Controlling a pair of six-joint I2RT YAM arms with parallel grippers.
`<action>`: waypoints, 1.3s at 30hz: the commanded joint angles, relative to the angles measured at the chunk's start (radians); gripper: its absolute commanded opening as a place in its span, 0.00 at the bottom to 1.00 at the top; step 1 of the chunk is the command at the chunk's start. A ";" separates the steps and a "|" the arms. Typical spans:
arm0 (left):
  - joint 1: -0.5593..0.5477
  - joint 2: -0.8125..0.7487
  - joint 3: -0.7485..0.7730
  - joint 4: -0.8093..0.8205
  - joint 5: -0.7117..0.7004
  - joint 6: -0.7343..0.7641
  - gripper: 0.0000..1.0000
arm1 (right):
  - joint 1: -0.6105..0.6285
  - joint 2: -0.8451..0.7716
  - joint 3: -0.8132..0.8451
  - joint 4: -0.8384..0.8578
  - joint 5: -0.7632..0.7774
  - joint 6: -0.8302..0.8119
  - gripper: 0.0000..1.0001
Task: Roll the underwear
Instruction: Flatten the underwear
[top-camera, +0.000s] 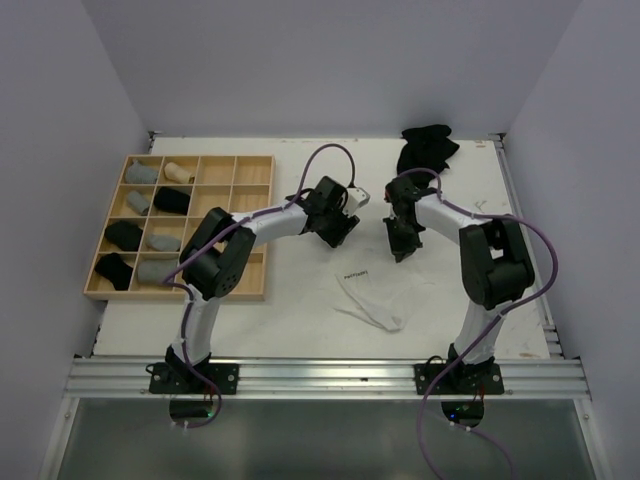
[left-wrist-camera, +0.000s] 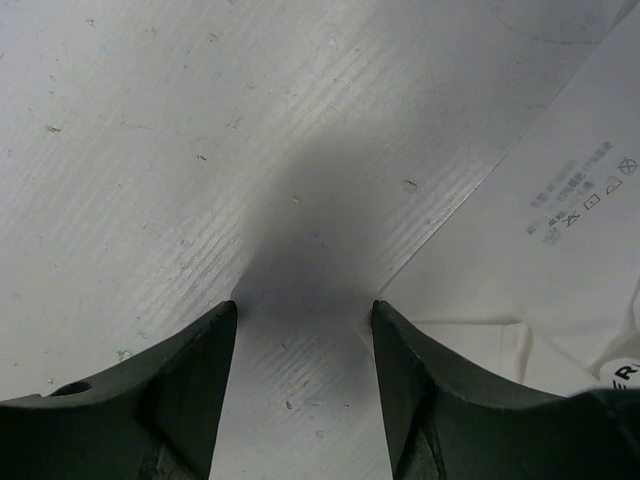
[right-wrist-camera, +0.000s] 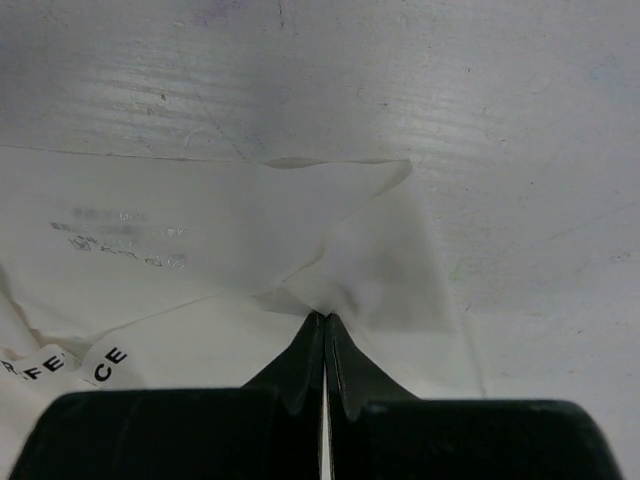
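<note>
The right gripper (right-wrist-camera: 325, 322) is clamping fully shut, its tips meeting on a raised fold of the white underwear (right-wrist-camera: 200, 230). It looks to be pinching that thin fold. The left gripper (left-wrist-camera: 303, 308) is standing parted and gripping nothing. It is hovering over bare table (left-wrist-camera: 150, 150), with the white cloth's edge just beside its right finger.

In the top view both grippers are hanging close together over the far edge of the white underwear, which is lying spread out mid-table in front of the right arm (label print showing in both wrist views). No roll is forming in it; it is likely at the folding or straightening stage, with rolling proper not begun.

Further out, the tray (top-camera: 200, 156) on the left is holding eight rolls (top-camera: 163, 242) in its two left columns: grey, black and one beige. Those are counting as done. The visible compartments to their right are showing no cloth, though the left arm is covering part of them. The black pile (top-camera: 427, 150) is sitting unrolled at the table's far edge, well apart from both grippers, and its garment count cannot be told.

Remaining, by judgement: rolling the white one, placing it in the tray, then working through the black pile.
</note>
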 joint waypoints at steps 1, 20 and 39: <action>0.034 0.067 -0.033 -0.095 -0.114 0.040 0.59 | -0.008 -0.069 0.002 -0.028 0.035 0.021 0.00; 0.080 0.079 -0.020 -0.095 -0.125 0.081 0.58 | -0.125 -0.105 0.000 0.006 -0.017 0.029 0.00; 0.149 -0.203 -0.135 -0.009 0.432 0.057 0.63 | -0.123 -0.123 0.012 0.037 -0.242 0.015 0.00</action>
